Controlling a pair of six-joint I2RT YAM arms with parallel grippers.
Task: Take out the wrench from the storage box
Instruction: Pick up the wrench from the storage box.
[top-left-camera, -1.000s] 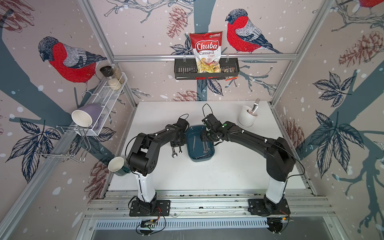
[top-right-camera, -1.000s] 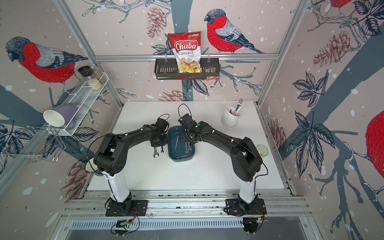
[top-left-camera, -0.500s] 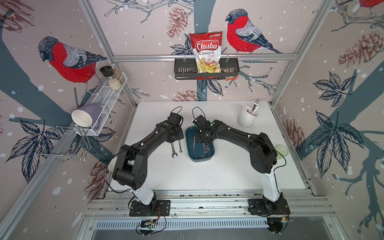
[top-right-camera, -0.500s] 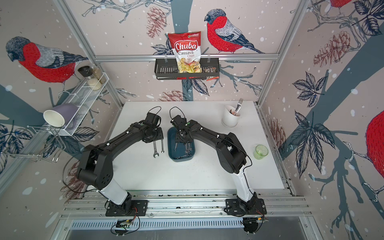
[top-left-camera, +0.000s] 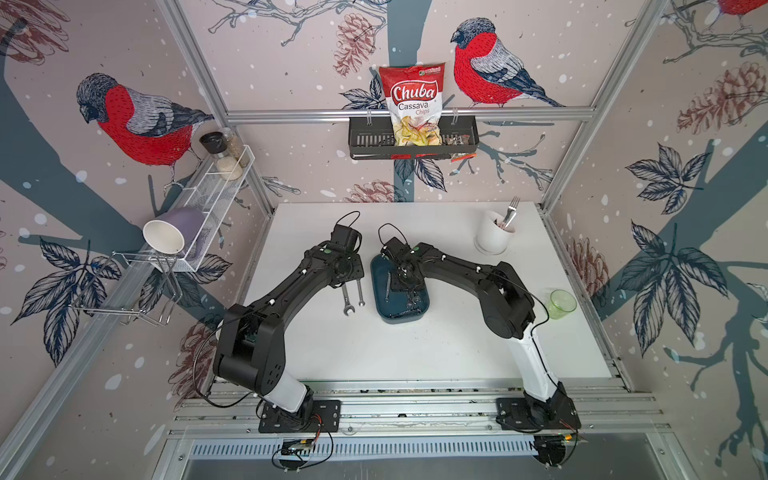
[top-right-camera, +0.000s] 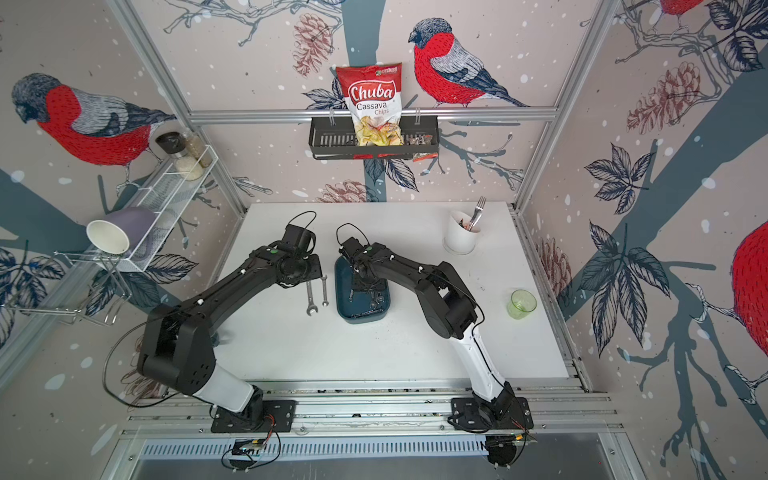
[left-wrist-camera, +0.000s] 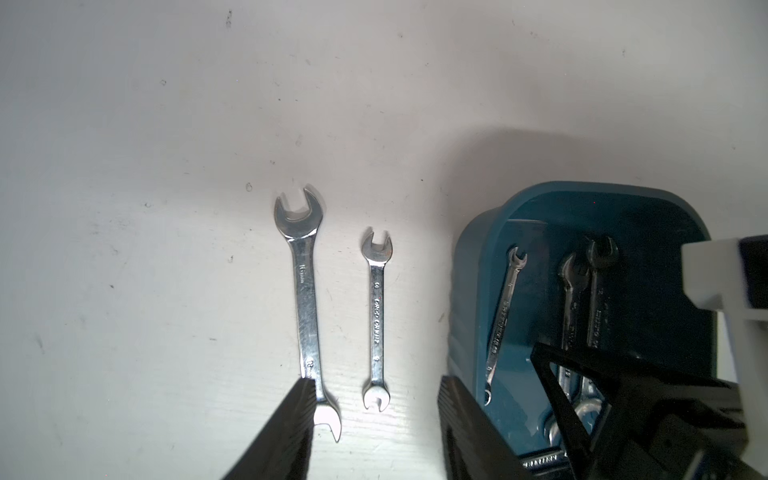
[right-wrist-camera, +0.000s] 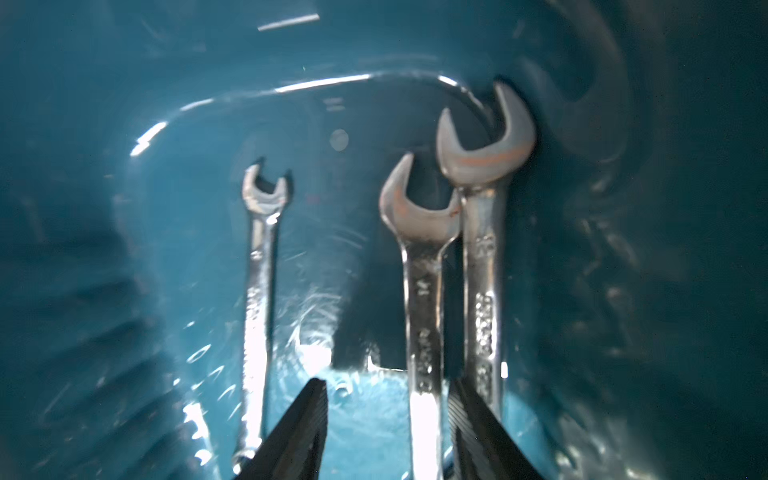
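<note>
Four steel wrenches (right-wrist-camera: 424, 291) flat in teal storage box (top-left-camera: 379, 291)

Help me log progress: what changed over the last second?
Left fingers opened and pulled away from the two wrenches on the table. Right fingers moved down into the storage box, now straddling a wrench inside. Wrenches and box stayed put.

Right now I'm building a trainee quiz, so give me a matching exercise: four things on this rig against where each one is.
Things: 1 chips bag; 2 fork; 3 small wrench; 4 green glass.
Places: A in the white cup; B on the table between the storage box and a bigger wrench; C upright on the table, away from the tools; D in the black wall shelf.
Pairs: 1-D, 2-A, 3-B, 4-C.
</note>
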